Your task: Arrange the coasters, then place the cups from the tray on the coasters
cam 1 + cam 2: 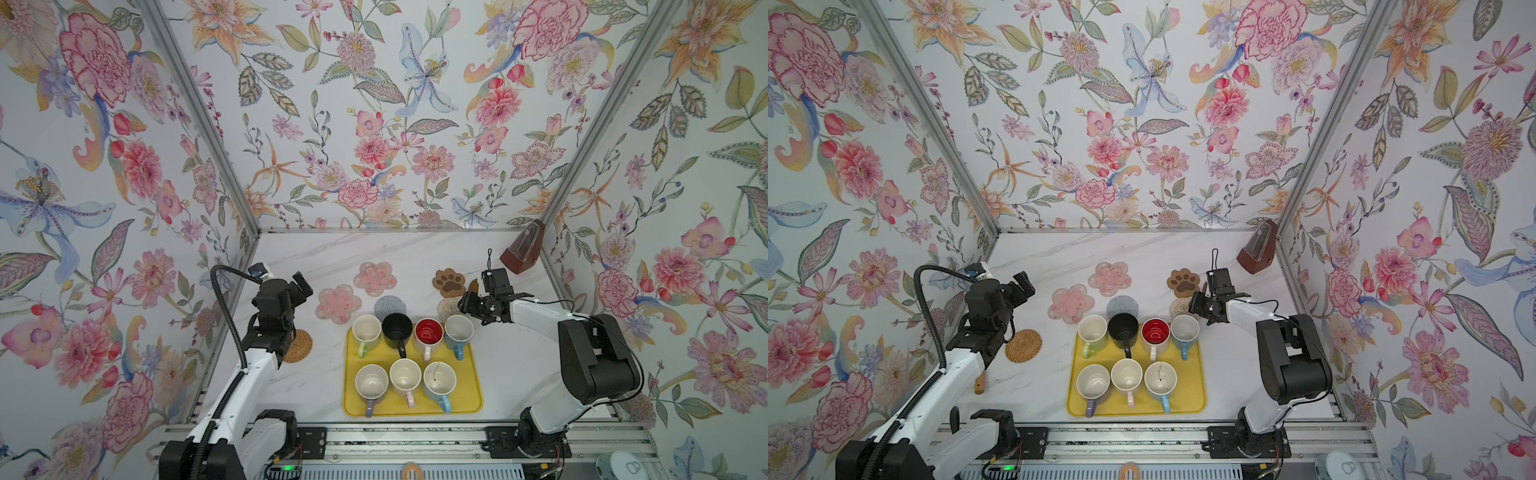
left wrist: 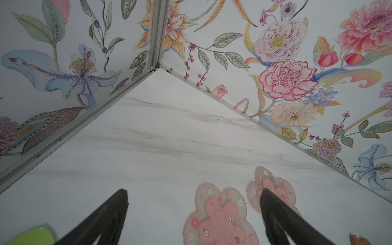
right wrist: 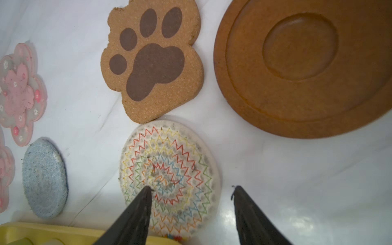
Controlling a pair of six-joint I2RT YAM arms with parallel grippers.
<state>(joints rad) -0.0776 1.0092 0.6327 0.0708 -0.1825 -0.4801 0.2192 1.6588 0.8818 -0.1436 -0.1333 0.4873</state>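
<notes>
The marble table (image 1: 316,257) is carrying everything. The yellow tray (image 1: 468,368) is lying at its near middle and holding all seven cups (image 1: 405,376). Four are standing in the far row and three in the near row, with handles pointing toward the near edge.

The left gripper (image 1: 304,284) is hovering over the table's left side, its jaws spread wide and nothing between them. The right gripper (image 3: 192,188) is reaching low just beyond the tray's far right corner with its jaws partly apart. One finger (image 3: 137,212) is hanging over the woven coaster (image 3: 169,161) and the other over bare table, so the coaster's edge is sitting between them, ungripped.

The metronome (image 1: 523,253) is standing in the far right corner.

The wooden coaster (image 3: 297,63) is lying near the paw coaster (image 3: 152,63), which is sitting just beside the woven one. The pink flowers (image 1: 338,303) are lying side by side left of the middle. The grey coaster (image 1: 390,307) is resting just beyond the tray. The rattan coaster (image 1: 1023,345) is lying well apart at the left.
</notes>
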